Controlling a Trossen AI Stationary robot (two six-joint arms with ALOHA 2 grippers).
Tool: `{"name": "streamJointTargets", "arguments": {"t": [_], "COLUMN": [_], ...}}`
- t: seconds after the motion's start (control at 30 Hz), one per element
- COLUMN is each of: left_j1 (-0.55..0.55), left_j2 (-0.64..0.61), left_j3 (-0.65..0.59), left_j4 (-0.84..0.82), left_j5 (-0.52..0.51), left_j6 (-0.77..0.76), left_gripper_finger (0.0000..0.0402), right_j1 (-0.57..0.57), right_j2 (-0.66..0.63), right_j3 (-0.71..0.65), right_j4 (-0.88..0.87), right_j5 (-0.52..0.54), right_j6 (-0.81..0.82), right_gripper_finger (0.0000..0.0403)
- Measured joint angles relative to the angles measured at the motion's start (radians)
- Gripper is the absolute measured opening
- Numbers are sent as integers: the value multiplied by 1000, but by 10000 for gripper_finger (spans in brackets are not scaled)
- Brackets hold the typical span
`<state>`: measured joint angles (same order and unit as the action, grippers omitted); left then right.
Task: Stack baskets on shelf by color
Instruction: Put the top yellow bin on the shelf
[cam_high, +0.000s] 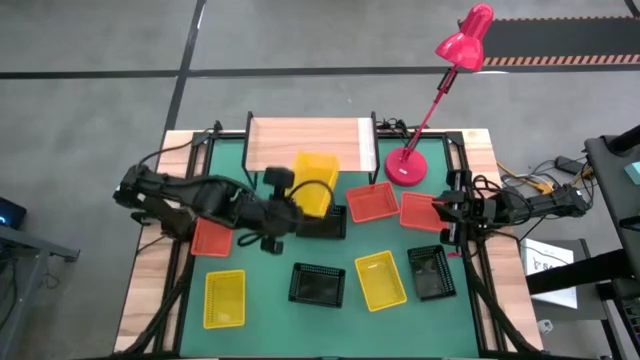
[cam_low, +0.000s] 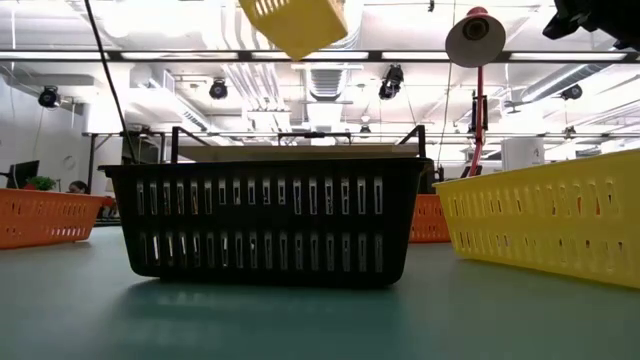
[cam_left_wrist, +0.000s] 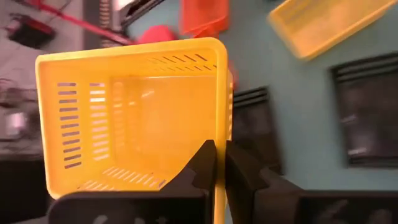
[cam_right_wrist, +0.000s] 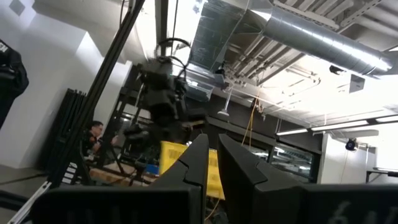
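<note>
My left gripper (cam_high: 296, 203) reaches in from the table's left and is shut on a yellow basket (cam_high: 316, 180). The basket hangs in the air in front of the light-wood shelf (cam_high: 310, 140), and in the low view it shows tilted at the top (cam_low: 295, 22). A black basket (cam_high: 328, 224) sits flat on the mat just below it. My right gripper (cam_right_wrist: 211, 155) waits shut at the table's right edge, beside an orange basket (cam_high: 420, 211), and touches nothing. The shelf top is bare. My left gripper pinches one side wall of the yellow basket (cam_left_wrist: 221, 134) near a corner, with one finger (cam_left_wrist: 204, 163) inside the tray and the other outside. The fingers come from the table's left. The basket is lifted clear of the mat and tilted.
On the green mat lie two yellow baskets (cam_high: 225, 298) (cam_high: 380, 280), three black ones (cam_high: 318, 285) (cam_high: 432, 272) and two more orange ones (cam_high: 212, 238) (cam_high: 372, 203). The pink-red lamp base (cam_high: 405, 167) stands right of the shelf, and its arm slants up over the far right corner.
</note>
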<state>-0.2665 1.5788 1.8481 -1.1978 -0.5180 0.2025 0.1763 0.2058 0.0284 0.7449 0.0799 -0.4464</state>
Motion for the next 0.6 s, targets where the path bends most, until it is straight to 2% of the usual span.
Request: {"name": "streamJointTargets", "arguments": {"t": [0.2,0.37,0.6], "left_j1": [176,319,447], "left_j2": [4,-5,-12], "left_j3": [-26,-106,-224], "left_j4": [-64,-81,-75], "left_j5": [-8,-7,49], "left_j6": [44,45,71], "left_gripper_finger": [0,0,0], "right_j1": [0,0,0], "right_j2": [0,0,0], "right_j3": [0,0,0], "right_j4": [-1,-1,-2], "right_j5": [0,0,0], "right_j6": [0,0,0], "right_gripper_finger": [28,28,28]}}
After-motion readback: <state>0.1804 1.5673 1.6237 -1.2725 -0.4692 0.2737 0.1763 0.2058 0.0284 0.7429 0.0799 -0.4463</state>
